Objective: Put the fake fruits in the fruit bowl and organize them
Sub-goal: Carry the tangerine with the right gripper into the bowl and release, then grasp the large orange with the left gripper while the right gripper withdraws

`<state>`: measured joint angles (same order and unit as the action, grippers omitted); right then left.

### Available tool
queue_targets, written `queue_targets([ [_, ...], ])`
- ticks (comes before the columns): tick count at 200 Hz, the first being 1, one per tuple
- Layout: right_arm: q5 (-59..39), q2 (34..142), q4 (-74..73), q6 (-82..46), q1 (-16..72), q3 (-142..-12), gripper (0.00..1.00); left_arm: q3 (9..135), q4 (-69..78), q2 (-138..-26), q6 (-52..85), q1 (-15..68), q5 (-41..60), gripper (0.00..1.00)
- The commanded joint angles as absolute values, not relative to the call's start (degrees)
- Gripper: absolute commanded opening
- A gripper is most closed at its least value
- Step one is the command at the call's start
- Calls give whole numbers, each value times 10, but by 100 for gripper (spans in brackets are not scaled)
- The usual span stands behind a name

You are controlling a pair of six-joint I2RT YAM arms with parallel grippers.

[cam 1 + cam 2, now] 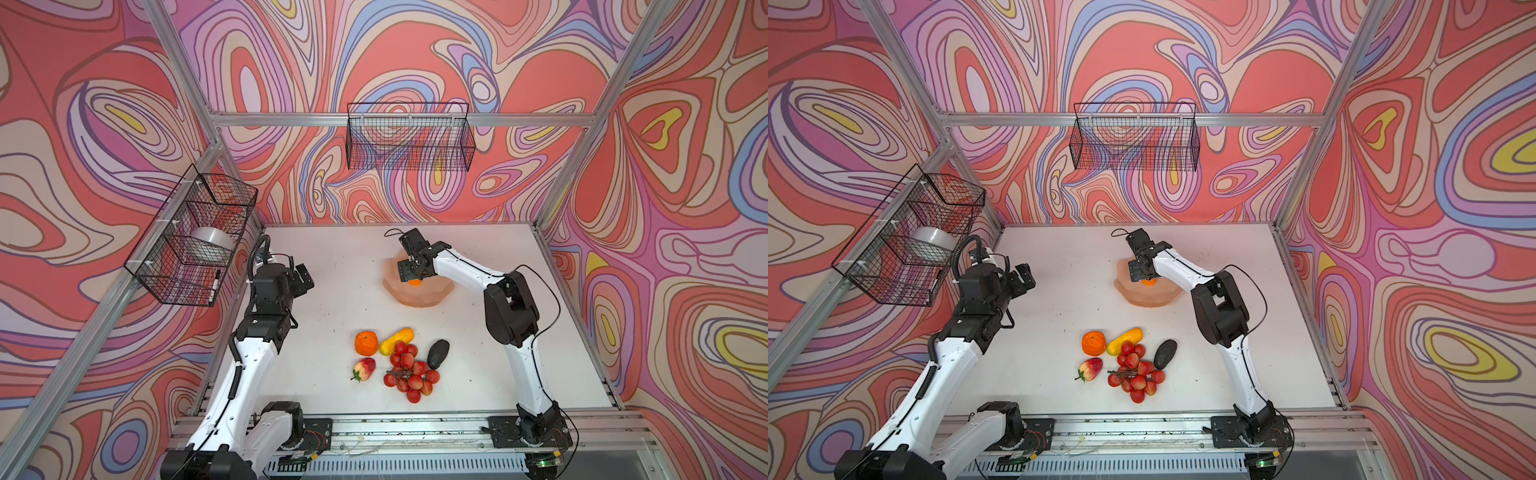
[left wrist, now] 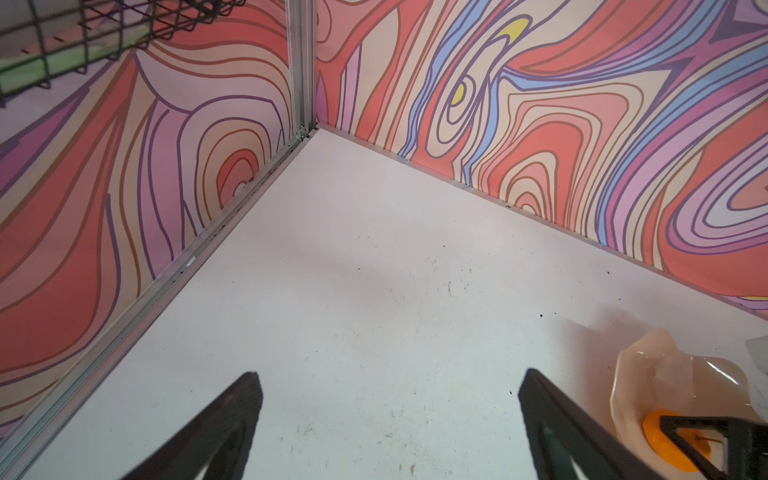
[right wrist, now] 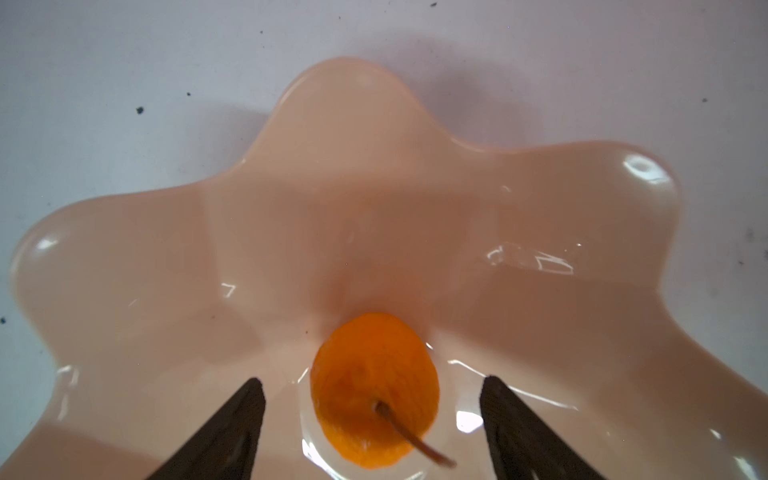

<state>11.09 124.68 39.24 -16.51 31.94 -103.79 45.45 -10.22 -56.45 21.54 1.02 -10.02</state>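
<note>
The pale peach fruit bowl [image 1: 419, 297] [image 1: 1150, 299] [image 3: 345, 83] stands at the back middle of the table. A small orange [image 1: 414, 283] [image 3: 374, 386] with a stem lies inside it. My right gripper [image 3: 374, 380] [image 1: 411, 277] hangs open just above the bowl, its fingers on either side of that orange and clear of it. Nearer the front lie a larger orange [image 1: 366, 343], a yellow oblong fruit [image 1: 397, 341], a dark avocado [image 1: 438, 353], a strawberry [image 1: 364, 369] and a red grape bunch [image 1: 409, 372]. My left gripper [image 1: 305, 278] [image 2: 390, 376] is open and empty over bare table at the left.
A black wire basket [image 1: 409, 137] hangs on the back wall. Another wire basket [image 1: 195, 237] on the left wall holds a white-silver round object [image 1: 212, 243]. Patterned walls and aluminium posts close in three sides. A metal rail [image 1: 374, 432] runs along the front.
</note>
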Motion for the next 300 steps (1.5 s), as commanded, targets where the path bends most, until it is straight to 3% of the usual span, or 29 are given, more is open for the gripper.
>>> queue_targets([
  [1,124,1108,320,-198,317,-969,90,493,-155,-578,195,6,-61,94],
  [47,133,867,230,-278,317,-705,97,566,-336,-639,209,40,73,86],
  [83,165,733,237,-337,318,-553,98,554,-426,-636,255,188,31,85],
  [127,171,637,243,-378,317,-469,98,502,-470,-622,331,292,22,85],
  [202,164,653,245,-355,318,-484,98,468,-405,-660,379,349,32,86],
  [300,159,611,238,-383,318,-437,98,479,-339,-771,369,362,38,89],
])
